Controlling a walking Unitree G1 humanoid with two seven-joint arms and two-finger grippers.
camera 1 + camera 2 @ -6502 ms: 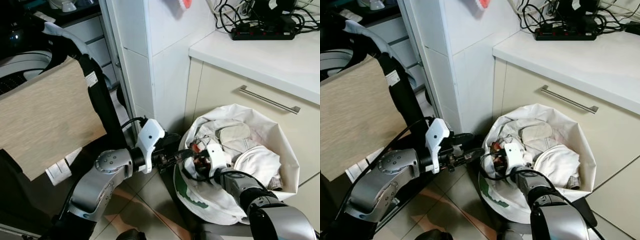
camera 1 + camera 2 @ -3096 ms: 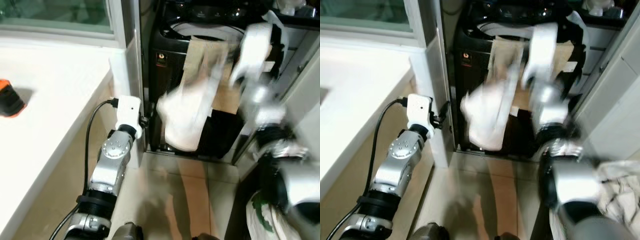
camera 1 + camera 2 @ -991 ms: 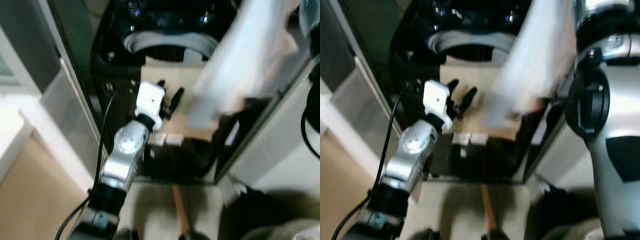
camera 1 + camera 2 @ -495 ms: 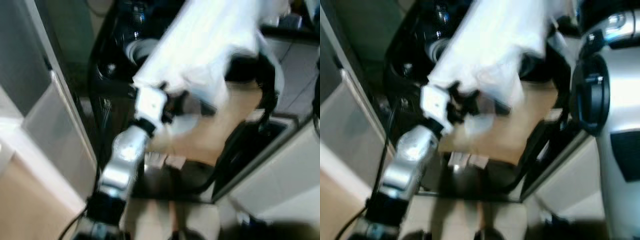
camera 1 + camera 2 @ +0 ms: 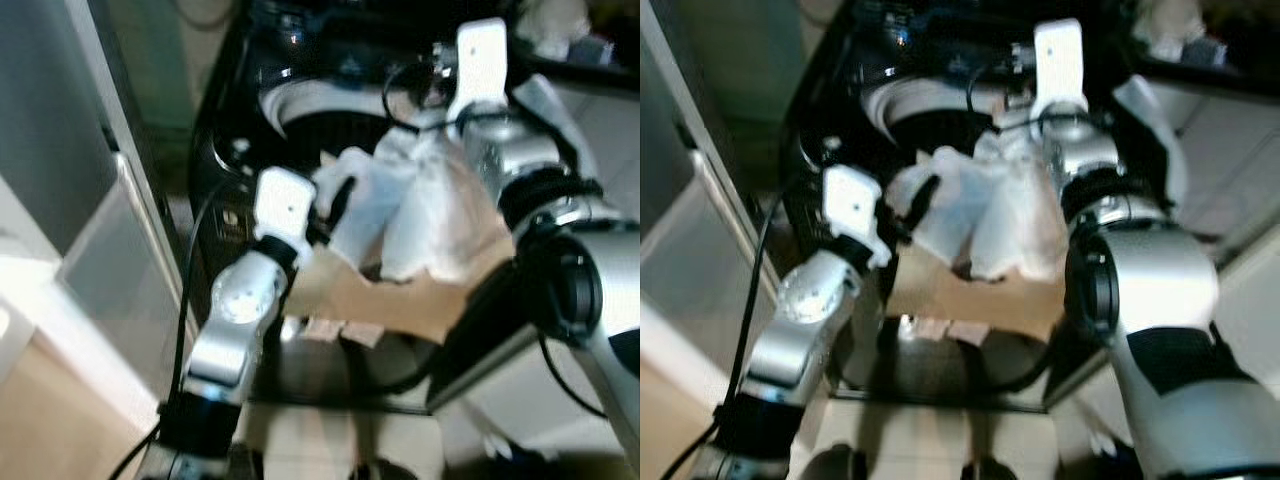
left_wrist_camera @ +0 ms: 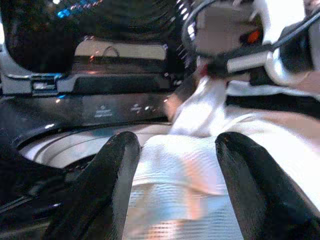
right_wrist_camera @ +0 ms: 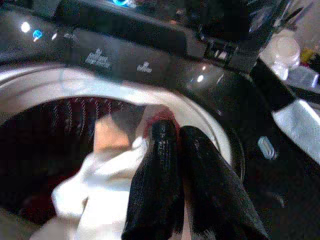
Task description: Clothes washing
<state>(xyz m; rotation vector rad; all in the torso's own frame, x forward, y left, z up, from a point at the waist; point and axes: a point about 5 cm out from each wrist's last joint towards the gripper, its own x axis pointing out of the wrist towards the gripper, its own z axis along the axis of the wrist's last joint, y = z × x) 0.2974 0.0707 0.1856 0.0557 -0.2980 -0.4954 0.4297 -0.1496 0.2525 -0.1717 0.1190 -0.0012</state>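
A second ago the white garment (image 5: 420, 215) swung high and blurred; now it hangs at the front rim of the washing machine (image 5: 330, 110), draped over the tan board (image 5: 400, 290) at six o'clock of the drum opening. The right gripper (image 7: 177, 175) has its fingers pinched together on the garment's top edge, over the drum. The left gripper (image 6: 172, 185) waits beneath with fingers spread apart, touching nothing I can be sure of. The load looks ready to drop in. Pale floor tiles (image 5: 300, 440) lie below, and a grey panel (image 5: 110, 250) stands at nine o'clock.
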